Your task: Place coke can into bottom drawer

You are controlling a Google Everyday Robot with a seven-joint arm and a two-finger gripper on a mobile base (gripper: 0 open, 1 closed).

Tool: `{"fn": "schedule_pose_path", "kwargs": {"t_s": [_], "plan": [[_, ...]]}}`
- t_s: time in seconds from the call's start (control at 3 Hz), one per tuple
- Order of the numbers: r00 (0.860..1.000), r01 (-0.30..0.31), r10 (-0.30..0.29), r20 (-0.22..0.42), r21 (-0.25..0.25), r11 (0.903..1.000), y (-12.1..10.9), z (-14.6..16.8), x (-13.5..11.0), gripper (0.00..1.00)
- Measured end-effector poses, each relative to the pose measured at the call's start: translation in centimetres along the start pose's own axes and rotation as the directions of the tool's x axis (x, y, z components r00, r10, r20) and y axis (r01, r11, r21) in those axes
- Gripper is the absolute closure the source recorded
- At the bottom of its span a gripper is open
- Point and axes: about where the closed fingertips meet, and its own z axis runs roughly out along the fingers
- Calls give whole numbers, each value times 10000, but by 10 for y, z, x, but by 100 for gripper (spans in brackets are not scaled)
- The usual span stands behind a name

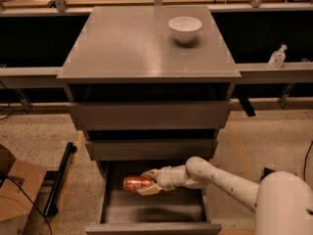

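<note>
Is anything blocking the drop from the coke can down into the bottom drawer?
Nothing visible. The hand grips the coke can on its side over the open bottom drawer, with only bare tray floor beneath it.

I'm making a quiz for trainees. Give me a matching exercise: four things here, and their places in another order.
1 small red coke can
2 round white bowl
3 robot's two-finger tool
4 clear plastic bottle

A on the grey cabinet top
B on the ledge at picture right
C inside the open grey bottom drawer
D held sideways in the tool

Pairs: 1-D, 2-A, 3-C, 4-B
</note>
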Motion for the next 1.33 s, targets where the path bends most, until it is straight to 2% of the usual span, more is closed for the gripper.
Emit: {"fn": "schedule_pose_path", "kwargs": {"t_s": [0.33,0.67,1.33], "plan": [[9985,-538,539,-26,127,9985,-17,19,29,100],[9964,-816,825,-217,416,9958,-34,28,54,100],[9883,-1435,1478,-385,982,9848,-49,45,125,100]]}}
